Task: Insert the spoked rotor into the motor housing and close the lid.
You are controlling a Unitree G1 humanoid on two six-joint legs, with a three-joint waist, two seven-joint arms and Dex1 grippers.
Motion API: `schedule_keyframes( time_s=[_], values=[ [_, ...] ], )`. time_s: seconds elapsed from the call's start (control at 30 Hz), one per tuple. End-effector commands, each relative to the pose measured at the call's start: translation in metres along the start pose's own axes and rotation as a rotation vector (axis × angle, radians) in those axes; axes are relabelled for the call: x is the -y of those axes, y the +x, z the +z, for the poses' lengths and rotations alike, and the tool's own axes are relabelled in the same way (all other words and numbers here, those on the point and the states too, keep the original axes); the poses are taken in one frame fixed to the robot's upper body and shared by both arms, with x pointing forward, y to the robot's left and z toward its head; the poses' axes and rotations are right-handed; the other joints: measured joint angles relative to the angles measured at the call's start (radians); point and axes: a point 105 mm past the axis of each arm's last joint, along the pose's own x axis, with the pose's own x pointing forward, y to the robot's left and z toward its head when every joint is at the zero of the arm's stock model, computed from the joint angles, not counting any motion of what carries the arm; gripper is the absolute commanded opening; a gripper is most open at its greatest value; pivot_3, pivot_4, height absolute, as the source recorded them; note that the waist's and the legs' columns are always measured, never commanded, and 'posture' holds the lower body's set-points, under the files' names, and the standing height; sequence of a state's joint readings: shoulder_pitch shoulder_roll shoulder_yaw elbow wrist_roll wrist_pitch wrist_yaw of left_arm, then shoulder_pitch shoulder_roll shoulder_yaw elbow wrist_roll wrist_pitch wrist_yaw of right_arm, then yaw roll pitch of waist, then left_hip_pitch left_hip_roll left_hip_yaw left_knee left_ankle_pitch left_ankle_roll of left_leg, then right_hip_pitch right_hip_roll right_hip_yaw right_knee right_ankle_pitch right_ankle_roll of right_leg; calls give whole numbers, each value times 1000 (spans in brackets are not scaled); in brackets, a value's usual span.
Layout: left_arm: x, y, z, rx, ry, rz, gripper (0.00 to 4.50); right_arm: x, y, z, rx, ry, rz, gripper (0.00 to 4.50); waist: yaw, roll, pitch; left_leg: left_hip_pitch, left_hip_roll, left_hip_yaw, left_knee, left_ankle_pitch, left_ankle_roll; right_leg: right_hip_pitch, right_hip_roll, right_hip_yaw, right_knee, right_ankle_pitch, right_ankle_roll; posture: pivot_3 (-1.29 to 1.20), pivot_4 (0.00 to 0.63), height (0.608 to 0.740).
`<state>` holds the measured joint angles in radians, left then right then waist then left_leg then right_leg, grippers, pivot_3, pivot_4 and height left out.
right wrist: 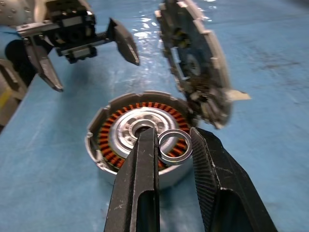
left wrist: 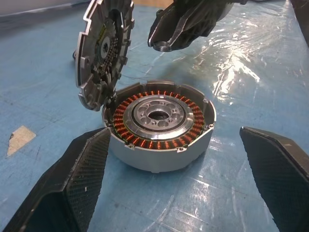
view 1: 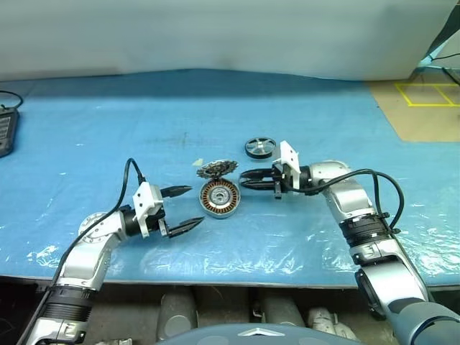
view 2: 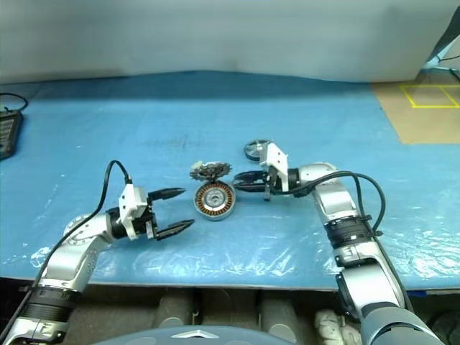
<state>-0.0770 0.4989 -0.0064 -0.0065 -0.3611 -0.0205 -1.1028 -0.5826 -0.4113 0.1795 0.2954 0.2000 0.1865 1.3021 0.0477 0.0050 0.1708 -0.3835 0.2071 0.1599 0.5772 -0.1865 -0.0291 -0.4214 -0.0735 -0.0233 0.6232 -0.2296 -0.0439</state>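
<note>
The motor housing [view 1: 219, 197], a round silver-grey puck with a ring of copper-brown windings around a silver centre, lies flat on the blue plastic-covered worktop [view 1: 108, 129] with its open face up, roughly midway between the two arms. Its lid [view 1: 216, 169], a round grey toothed metal disc, stands swung up on its hinge at the housing's far edge, tilted near upright, with its toothed inner face turned toward the housing.

The spoked rotor [view 1: 259, 147], a small wheel with a black rim and shiny silver spokes, lies flat on the worktop beyond the right arm, apart from the housing and nearer the far right.

The right hand [view 1: 246, 180] reaches in from the right, pointing left and a little downward, its tips just beside the housing's right rim. Its black fingers [right wrist: 140, 188] stand narrow, pinching a small silver metal ring [right wrist: 175, 146] that hangs above the housing's windings on the near-right side.

The left hand [view 1: 185, 210] rests level to the left of the housing, pointing toward it, with its two black fingers [left wrist: 72, 183] spread wide and empty, one to either side of the housing in the left wrist view, not touching it.

Broad open blue worktop surrounds the parts on the far and left sides; the near edge lies just behind both arms, and a tan floor patch with yellow tape [view 1: 424, 93] sits off the far right corner.
</note>
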Motion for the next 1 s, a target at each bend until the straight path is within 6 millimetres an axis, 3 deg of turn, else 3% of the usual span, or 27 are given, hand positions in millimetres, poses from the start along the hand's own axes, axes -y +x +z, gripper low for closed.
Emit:
schedule_keyframes(
  time_s=[0.03,0.3,1.0],
  values=[
    [0,-1,4,16,33,6,4500,-10,16,13,46,-21,50,557,-1,0,0,0,0,0,0,0,0,0,0,0,0,0,0,0,150,740],
    [0,3,3,10,46,10,4500,-9,39,8,36,-5,56,557,-2,0,0,0,0,0,0,-2,-3,0,0,0,0,0,0,0,150,740],
    [-5,3,2,6,59,36,4500,-5,48,-3,24,25,57,557,-1,0,0,0,0,0,0,-2,-3,0,0,0,0,0,0,0,150,740]
  ],
)
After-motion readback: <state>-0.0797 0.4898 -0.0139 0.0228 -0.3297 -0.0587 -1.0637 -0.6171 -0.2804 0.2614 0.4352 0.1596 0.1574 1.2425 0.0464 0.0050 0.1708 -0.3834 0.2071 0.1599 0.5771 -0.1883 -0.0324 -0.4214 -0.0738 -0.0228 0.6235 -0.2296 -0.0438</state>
